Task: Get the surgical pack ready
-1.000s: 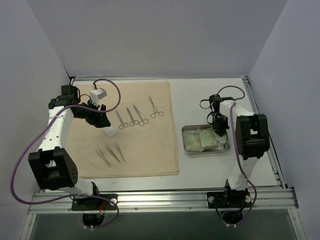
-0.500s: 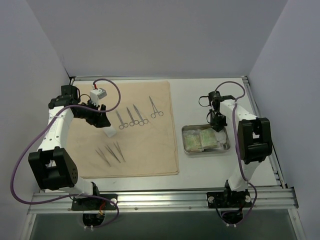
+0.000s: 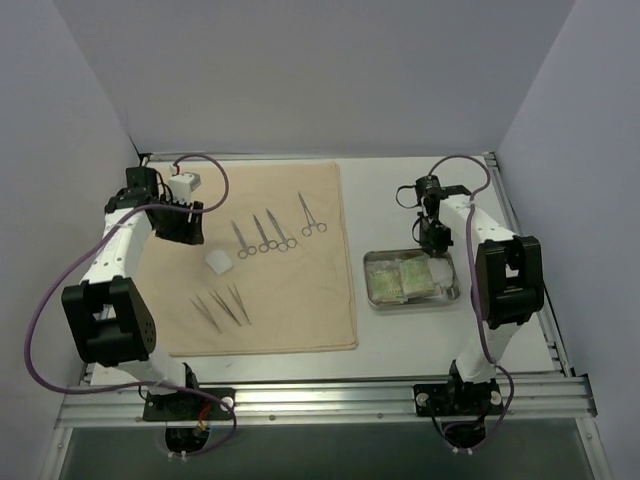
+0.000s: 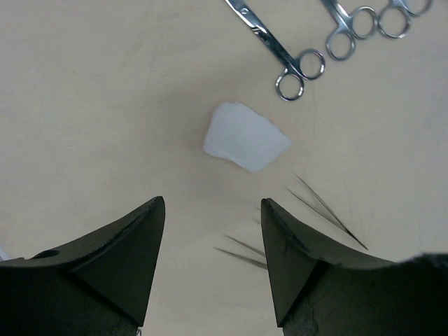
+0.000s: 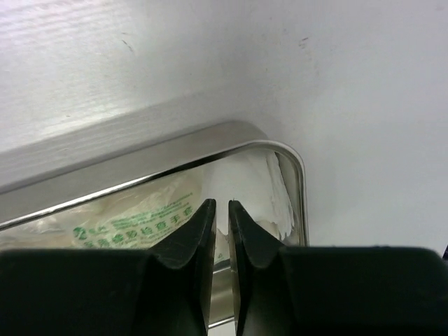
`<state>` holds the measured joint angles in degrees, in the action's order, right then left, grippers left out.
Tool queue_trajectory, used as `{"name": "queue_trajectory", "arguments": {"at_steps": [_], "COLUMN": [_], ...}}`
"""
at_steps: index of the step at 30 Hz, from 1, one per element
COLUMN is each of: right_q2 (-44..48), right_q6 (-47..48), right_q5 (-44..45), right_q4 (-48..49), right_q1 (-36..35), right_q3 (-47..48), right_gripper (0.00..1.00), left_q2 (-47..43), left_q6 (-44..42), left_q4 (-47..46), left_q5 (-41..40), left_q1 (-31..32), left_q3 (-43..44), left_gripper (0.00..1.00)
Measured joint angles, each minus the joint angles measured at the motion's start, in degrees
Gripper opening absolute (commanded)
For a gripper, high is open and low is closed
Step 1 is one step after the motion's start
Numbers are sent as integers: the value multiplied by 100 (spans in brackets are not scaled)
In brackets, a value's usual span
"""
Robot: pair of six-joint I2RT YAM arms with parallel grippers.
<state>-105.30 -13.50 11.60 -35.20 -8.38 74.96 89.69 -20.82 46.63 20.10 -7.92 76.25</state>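
The beige cloth [image 3: 300, 300] lies spread flat on the left half of the table. On it lie several steel forceps [image 3: 265, 235], three tweezers [image 3: 225, 307] and a white gauze pad [image 3: 218, 262]. My left gripper [image 3: 192, 235] hovers open up-left of the pad [image 4: 246, 136], nothing between its jaws [image 4: 213, 201]. The steel tray [image 3: 452, 293] sits right of the cloth and holds pale green packets [image 3: 400, 280] and white gauze [image 5: 245, 178]. My right gripper [image 3: 432, 243] hangs over the tray's far rim [image 5: 294, 157]. Its jaws [image 5: 221, 203] stand a narrow slit apart, empty.
Forceps handles [image 4: 301, 73] and tweezer tips [image 4: 325, 210] lie just beyond and right of my left fingers. Grey walls close the table at the back and sides. A metal rail [image 3: 320, 400] runs along the near edge by the arm bases.
My left gripper has drawn back toward the far left, away from the white pad lying on the cloth. My right gripper has moved from above the tray toward its far rim, jaws parting slightly.
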Motion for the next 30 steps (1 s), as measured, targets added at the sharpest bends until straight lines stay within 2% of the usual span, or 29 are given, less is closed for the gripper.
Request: {"name": "queue_trajectory", "arguments": {"at_steps": [5, 11, 16, 21, 30], "right_q2": [367, 555, 557, 557, 557], "right_q6": [2, 17, 46, 87, 118], "right_q5": [50, 120, 170, 173, 216], "right_q4": [-105, -245, -267, -282, -289], "right_q1": [-127, -184, -184, -184, -184], "right_q3": [153, 157, 116, 31, 28], "right_gripper": [11, 13, 13, 13, 13], "left_q2": [909, 1746, 1965, 2124, 2245], "left_q6": [374, 505, 518, 522, 483], "left_q4": [-433, -656, -745, -798, -763], "left_q5": [-356, -422, -328, -310, -203], "left_q1": [61, 114, 203, 350, 385], "left_q3": [85, 107, 208, 212, 210], "left_gripper": [63, 63, 61, 50, 47]}}
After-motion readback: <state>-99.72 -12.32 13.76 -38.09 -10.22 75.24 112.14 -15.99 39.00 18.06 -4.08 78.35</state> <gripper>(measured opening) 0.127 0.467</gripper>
